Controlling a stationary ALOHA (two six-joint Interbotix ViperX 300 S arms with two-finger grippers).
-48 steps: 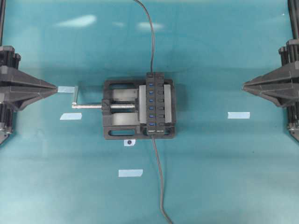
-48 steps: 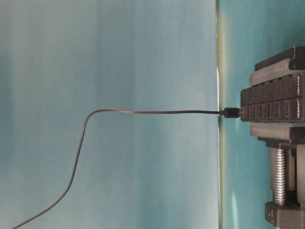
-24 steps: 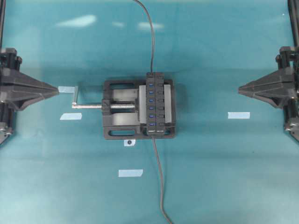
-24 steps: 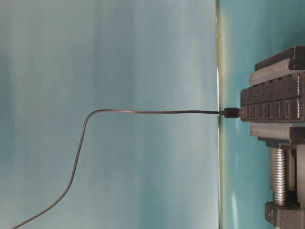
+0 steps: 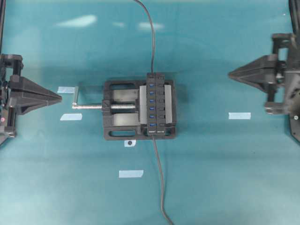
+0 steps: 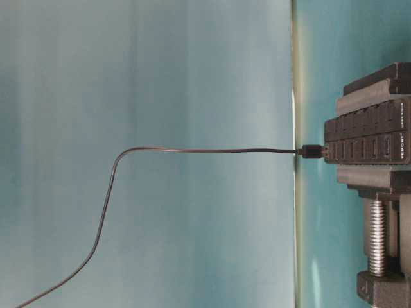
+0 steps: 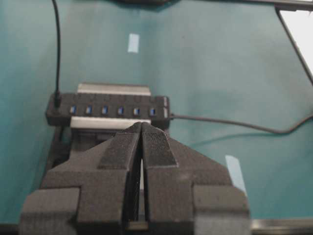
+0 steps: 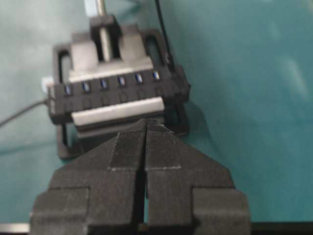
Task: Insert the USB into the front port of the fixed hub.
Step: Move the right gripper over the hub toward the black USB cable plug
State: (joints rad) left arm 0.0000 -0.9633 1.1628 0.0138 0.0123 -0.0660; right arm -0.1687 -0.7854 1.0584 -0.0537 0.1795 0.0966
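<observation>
The fixed hub [image 5: 155, 104] is a narrow black bar with blue slots, clamped at the middle of the table. The USB [image 6: 311, 152], a small black plug on a thin dark cable, sits pushed into the hub's end slot opposite the lettering, and the same plug [image 7: 57, 99] shows at the hub's left end in the left wrist view. My left gripper [image 5: 60, 97] rests far to the left, shut and empty, its tips [image 7: 142, 125] pressed together. My right gripper [image 5: 229, 74] hovers far to the right, shut on nothing; its tips [image 8: 147, 121] meet.
A black vise [image 5: 117, 123] with a silver screw handle [image 5: 89, 106] holds the hub. The hub's own cable [image 5: 159, 178] runs toward the near edge. Pale tape strips [image 5: 131, 174] [image 5: 239, 115] [image 5: 71, 116] lie on the teal mat.
The right gripper closed fully, then shifted left and toward the far side as its arm turned. The left gripper moved slightly right and nearer. Hub and plug stayed put.
</observation>
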